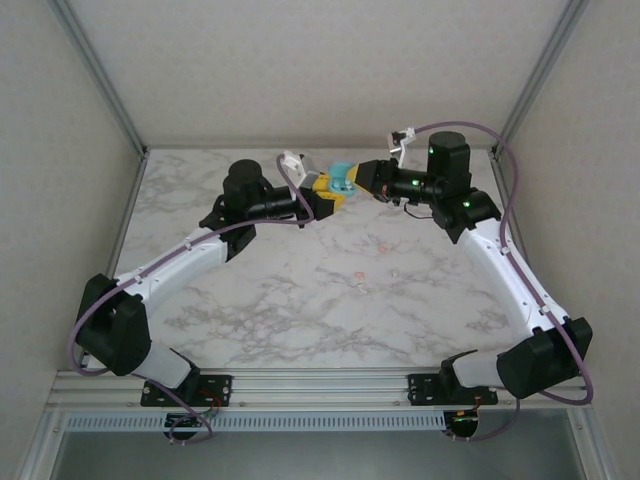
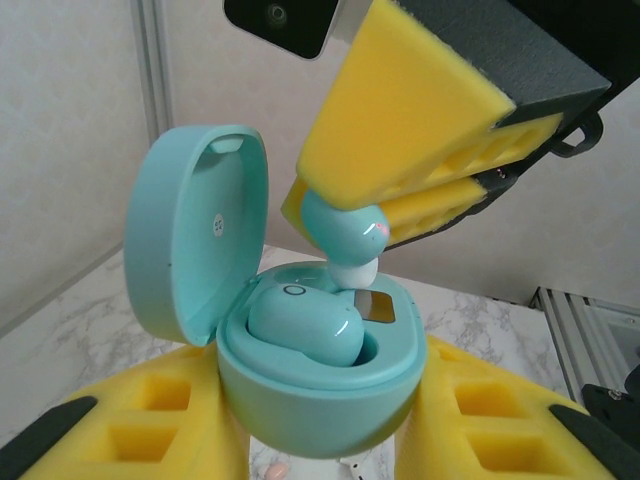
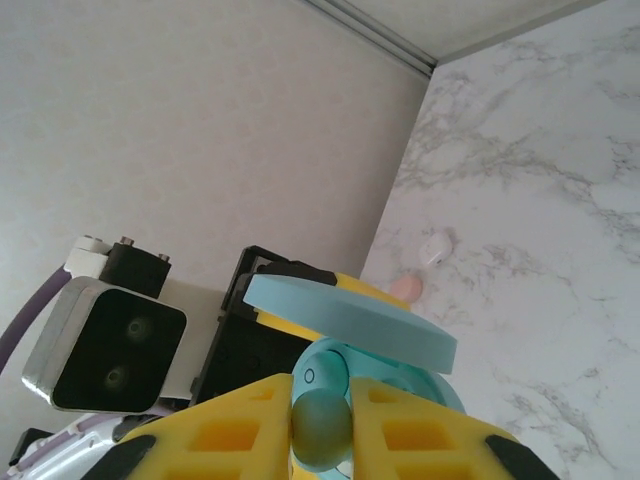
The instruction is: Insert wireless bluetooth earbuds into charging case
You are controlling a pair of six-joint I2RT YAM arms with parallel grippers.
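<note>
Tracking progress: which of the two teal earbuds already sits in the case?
The lower earbud, lying in the open case; the upper earbud is pinched in the right end effector above it.

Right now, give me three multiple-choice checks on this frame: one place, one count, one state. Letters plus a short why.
1. Where is the case?
A) flat on the table
B) against the back wall
C) in the left hand

2. How many earbuds sit in the case?
A) none
B) one
C) two

3. The lid is:
A) open
B) shut
C) off the case

Answers:
1 C: the left hand's fingers flank the case on both sides and hold it clear of the table.
2 B: one earbud lies in its well. The other earbud is pinched in the right hand just above the case, white tip down.
3 A: the lid stands up on its hinge, with the wells exposed.
</note>
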